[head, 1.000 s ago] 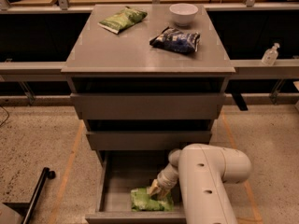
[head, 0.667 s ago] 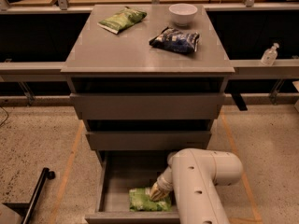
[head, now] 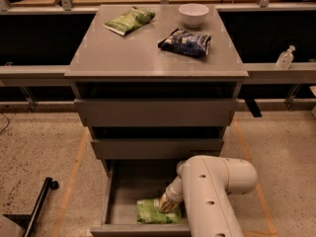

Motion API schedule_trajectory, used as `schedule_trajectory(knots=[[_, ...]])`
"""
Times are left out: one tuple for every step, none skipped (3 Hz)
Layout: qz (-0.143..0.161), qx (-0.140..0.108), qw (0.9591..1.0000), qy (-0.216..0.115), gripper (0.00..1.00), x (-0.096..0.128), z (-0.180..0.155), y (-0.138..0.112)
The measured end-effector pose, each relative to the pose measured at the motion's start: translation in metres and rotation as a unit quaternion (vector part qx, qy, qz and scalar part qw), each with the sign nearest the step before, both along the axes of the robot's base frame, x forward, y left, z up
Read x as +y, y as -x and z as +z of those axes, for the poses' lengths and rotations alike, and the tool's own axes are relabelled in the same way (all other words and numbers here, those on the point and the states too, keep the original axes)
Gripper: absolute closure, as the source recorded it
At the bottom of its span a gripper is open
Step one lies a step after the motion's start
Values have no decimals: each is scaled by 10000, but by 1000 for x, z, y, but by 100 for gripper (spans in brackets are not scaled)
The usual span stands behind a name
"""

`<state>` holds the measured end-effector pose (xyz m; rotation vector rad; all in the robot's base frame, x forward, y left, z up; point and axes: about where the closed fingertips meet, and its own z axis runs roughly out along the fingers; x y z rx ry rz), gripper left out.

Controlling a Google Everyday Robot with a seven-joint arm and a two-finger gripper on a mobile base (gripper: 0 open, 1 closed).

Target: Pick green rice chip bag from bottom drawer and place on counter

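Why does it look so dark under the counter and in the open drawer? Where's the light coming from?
Camera view: warm light seems to come from above, so the counter is brightest; its overhang leaves black gaps over the upper drawers; the bottom drawer is dim, and there the gripper sits at the green bag's right end.

Cream end effector [head: 167,207] in grey bottom drawer [head: 110,201], on light-green rice chip bag [head: 149,213]; counter [head: 148,53] grey.

Text: none readable.
Blue bag [head: 186,42], flat green bag [head: 129,21] on bench [head: 148,59]: print illegible.
Pincer [head: 167,207]: in bottom drawer [head: 129,189], at right end of puffy green bag [head: 149,213].
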<state>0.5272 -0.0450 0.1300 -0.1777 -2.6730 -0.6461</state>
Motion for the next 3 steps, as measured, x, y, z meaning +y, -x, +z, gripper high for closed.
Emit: schedule_trajectory(knots=[[0,0,10000,0,59,0,0,0],[25,-165,9999,14,36,3,10,-3],[184,-830,9964,21,11,16,54,-13]])
